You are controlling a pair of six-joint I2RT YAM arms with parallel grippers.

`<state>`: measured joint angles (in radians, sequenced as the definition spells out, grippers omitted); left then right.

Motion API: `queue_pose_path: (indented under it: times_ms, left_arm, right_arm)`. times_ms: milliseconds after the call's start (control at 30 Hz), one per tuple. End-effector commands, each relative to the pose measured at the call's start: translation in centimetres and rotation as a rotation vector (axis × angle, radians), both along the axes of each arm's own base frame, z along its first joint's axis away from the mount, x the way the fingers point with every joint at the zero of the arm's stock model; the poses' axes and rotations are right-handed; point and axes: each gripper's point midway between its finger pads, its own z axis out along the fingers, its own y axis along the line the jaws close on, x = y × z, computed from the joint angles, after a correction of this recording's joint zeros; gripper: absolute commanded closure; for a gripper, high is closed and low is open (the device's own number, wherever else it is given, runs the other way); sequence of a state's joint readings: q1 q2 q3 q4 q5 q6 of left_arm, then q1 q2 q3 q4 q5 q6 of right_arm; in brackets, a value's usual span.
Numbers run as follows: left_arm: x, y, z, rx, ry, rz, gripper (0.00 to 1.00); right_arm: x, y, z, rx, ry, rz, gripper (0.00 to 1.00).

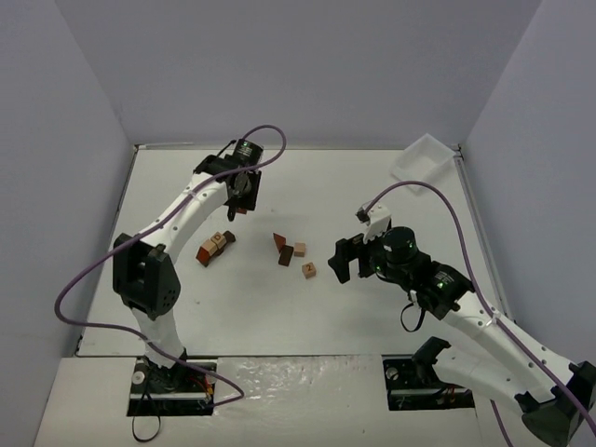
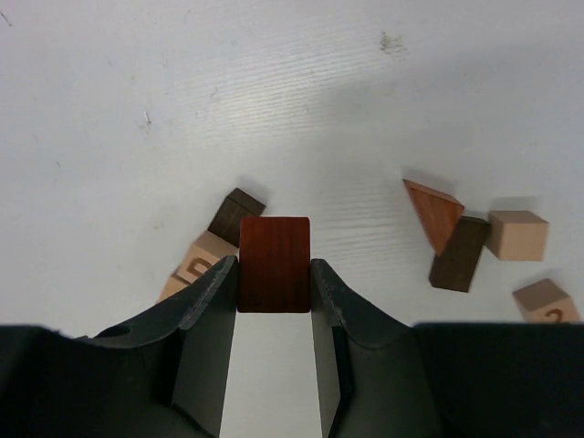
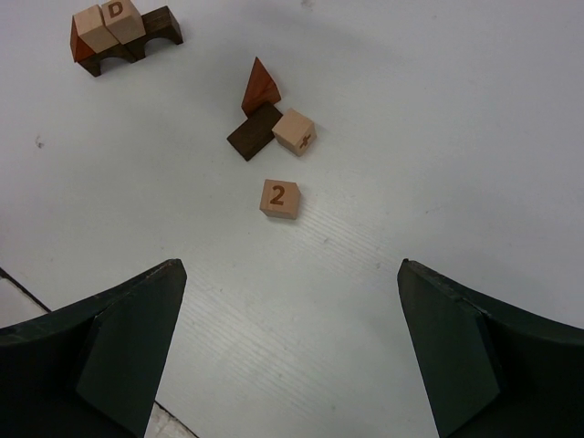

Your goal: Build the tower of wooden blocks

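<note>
Pinching claw, left gripper (image 2: 274, 274): we see both jaws pressed onto the sides of a red-brown block (image 2: 274, 246), which sticks out past the tips with its flat face toward the wrist camera.
Landmark: we use the 2 cube (image 3: 279, 198). It is pale, digit up, lying alone on the table (image 1: 186, 317).
Left gripper position: in the top view it is to the far left of the 2 cube, well apart from it.
Tower (image 3: 123, 32): left of the 2 cube in the top view, well apart. We count two pale cubes side by side, one lettered D. They appear to sit on dark arched pieces, with a red-brown piece at one end.
Held block vs tower: in the left wrist view the block overlaps the tower's edge. We can't tell if they touch.
Loose group: red wedge (image 3: 260, 84), dark block (image 3: 254, 131) and pale cube (image 3: 294, 131) are bunched near the 2 cube on its far-left side. The wedge and the cube both sit against the dark block.
Right gripper (image 3: 290, 301): just right of the 2 cube in the top view, jaws spread wide with nothing between them. The 2 cube lies ahead of the gap.
White tray (image 1: 424, 156): far-right corner, well apart from the 2 cube.
</note>
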<state>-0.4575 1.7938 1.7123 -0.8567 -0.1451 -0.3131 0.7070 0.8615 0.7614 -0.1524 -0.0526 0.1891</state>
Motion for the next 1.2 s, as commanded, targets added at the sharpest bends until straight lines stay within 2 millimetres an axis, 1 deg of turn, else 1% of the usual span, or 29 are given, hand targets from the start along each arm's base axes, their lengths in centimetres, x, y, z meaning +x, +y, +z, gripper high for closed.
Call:
queue_pose_path:
  times_ms: [0,133,300,667,1000,1167]
  left_arm:
    - [1.2,2.0,-0.7,0.148,0.06,-0.228,1.0]
    - [1.8,2.5,-2.6,0.213,0.107,-0.322,1.0]
    - [1.9,3.1,-4.2,0.191,0.154,-0.362,1.0]
    - [0.9,4.7,-6.2,0.206,0.222,-0.435,1.0]
    - [0.2,4.6,-7.2,0.139,0.245,-0.473,1.0]
    - [0.1,5.1,-7.6,0.144,0.248,-0.478,1.0]
  right_arm:
    - [1.5,-0.4,2.3,0.021,-0.054,-0.047,0.0]
    - [1.6,-0.7,2.1,0.016,-0.043,-0.056,0.0]
    - [1.9,-1.1,1.9,0.008,-0.038,-0.069,0.0]
    - [2.2,-1.4,1.2,-0.006,-0.019,-0.077,0.0]
    - [2.3,-1.7,1.1,-0.008,-0.017,-0.082,0.0]
    - [2.3,-1.7,1.0,-0.009,-0.015,-0.081,0.0]
